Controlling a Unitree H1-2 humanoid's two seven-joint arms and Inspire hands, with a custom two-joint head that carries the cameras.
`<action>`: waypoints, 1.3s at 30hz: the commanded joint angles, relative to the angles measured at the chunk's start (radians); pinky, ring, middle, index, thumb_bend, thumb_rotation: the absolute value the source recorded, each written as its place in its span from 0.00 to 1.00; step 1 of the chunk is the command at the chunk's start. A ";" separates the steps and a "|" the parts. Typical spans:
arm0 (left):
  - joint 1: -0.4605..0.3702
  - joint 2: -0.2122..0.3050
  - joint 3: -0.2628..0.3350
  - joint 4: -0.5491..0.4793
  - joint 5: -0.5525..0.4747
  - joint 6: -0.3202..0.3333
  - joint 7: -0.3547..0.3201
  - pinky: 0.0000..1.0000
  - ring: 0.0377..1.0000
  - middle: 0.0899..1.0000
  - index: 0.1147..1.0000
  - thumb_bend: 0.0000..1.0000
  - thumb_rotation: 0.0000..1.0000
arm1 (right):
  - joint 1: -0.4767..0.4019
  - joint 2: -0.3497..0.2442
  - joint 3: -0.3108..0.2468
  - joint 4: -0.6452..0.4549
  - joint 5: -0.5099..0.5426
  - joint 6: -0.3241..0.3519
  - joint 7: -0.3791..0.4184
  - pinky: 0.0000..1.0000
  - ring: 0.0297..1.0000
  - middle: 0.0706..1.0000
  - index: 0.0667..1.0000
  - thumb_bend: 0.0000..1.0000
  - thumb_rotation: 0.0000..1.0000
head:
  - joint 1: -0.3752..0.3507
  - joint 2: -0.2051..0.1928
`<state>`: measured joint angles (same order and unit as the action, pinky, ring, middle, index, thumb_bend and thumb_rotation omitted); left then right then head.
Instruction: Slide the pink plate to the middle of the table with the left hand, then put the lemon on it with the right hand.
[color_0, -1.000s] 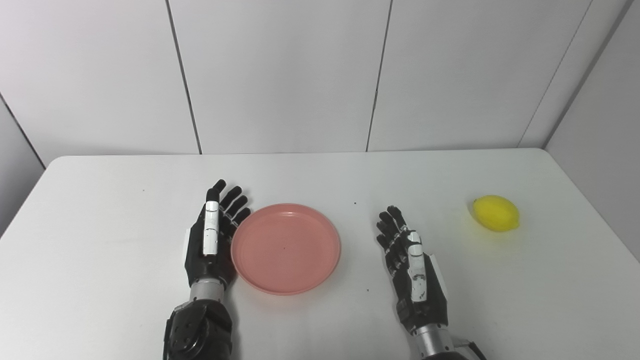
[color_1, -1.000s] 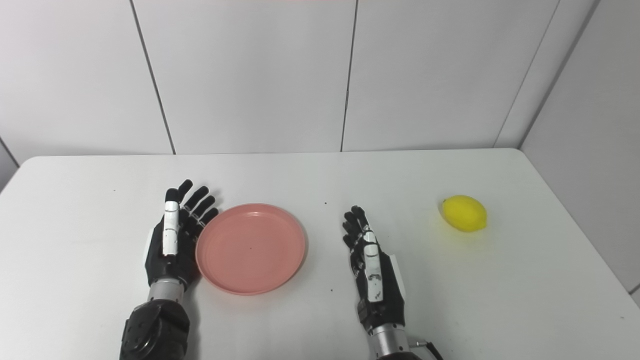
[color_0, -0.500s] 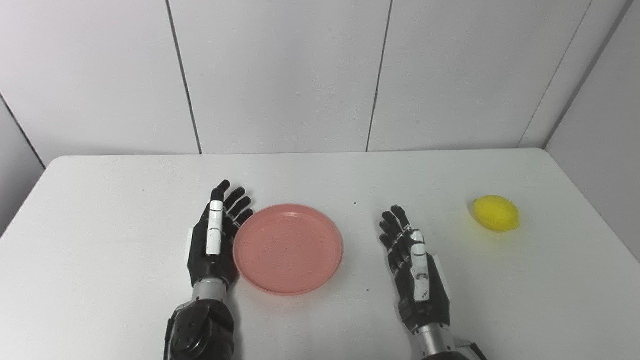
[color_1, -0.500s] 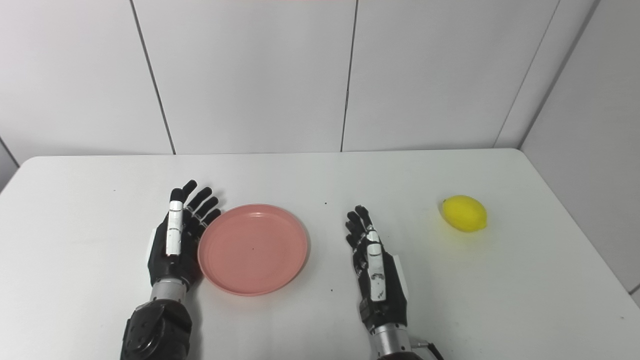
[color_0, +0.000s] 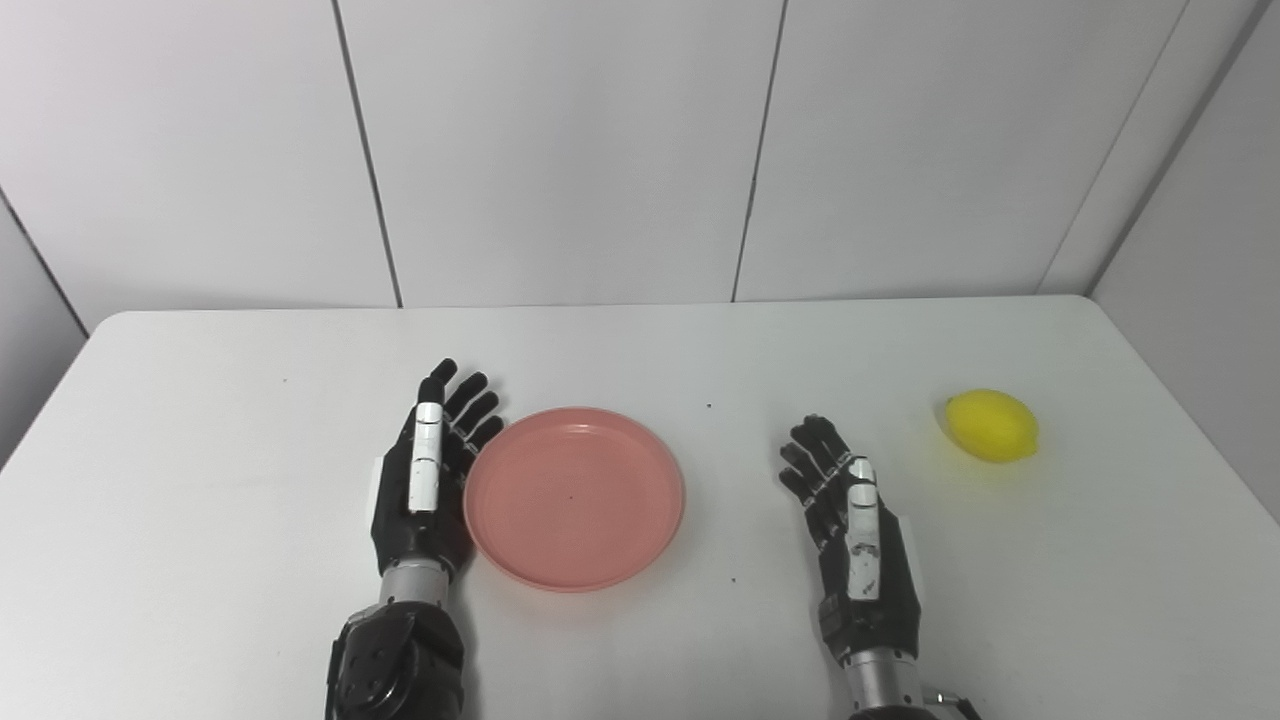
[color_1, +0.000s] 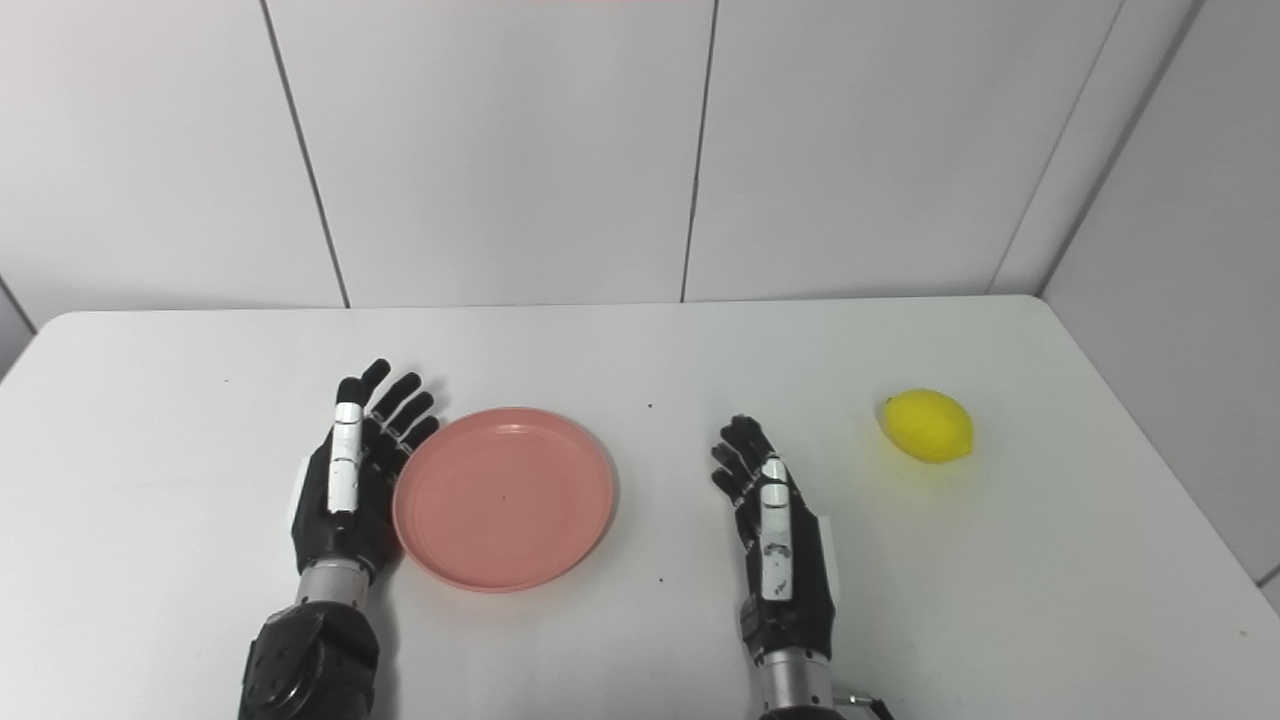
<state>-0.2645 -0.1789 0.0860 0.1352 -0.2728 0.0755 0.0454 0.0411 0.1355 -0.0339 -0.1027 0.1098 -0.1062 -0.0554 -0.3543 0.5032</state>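
Centrally, the round pink plastic plate lies flat and bare on the white tabletop, slightly left of middle. At its 9 o'clock the black left hand stands edge-on, fingers straight and spread, holding nothing; whether it touches the rim is hard to tell. At the plate's 3 o'clock, apart from it, the right hand is likewise spread and empty. The yellow oval lemon rests well beyond, at 2 o'clock. Both forearms are cut off by the bottom edge.
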 joint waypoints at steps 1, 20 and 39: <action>-0.014 -0.010 0.003 0.012 -0.012 -0.003 -0.009 0.82 0.80 0.77 0.80 0.71 0.73 | 0.001 -0.005 -0.010 -0.021 -0.040 -0.033 -0.021 0.81 0.80 0.80 0.78 0.76 0.92 | 0.000 0.001; -0.011 -0.001 0.006 0.022 -0.031 0.000 -0.032 0.86 0.83 0.81 0.83 0.71 0.75 | -0.145 -0.164 -0.024 -0.035 -0.387 -0.074 -0.134 0.63 0.71 0.73 0.72 0.76 0.95 | -0.047 -0.012; -0.005 0.003 -0.001 0.032 -0.028 0.005 -0.044 0.86 0.84 0.84 0.88 0.73 0.77 | -0.269 -0.324 -0.030 -0.016 -0.704 -0.009 -0.206 0.53 0.60 0.62 0.61 0.90 1.00 | -0.041 -0.012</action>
<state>-0.2670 -0.1734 0.0888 0.1576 -0.2994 0.0610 0.0039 -0.1862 -0.1656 -0.0621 -0.1080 -0.5740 -0.1156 -0.2476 -0.3958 0.4909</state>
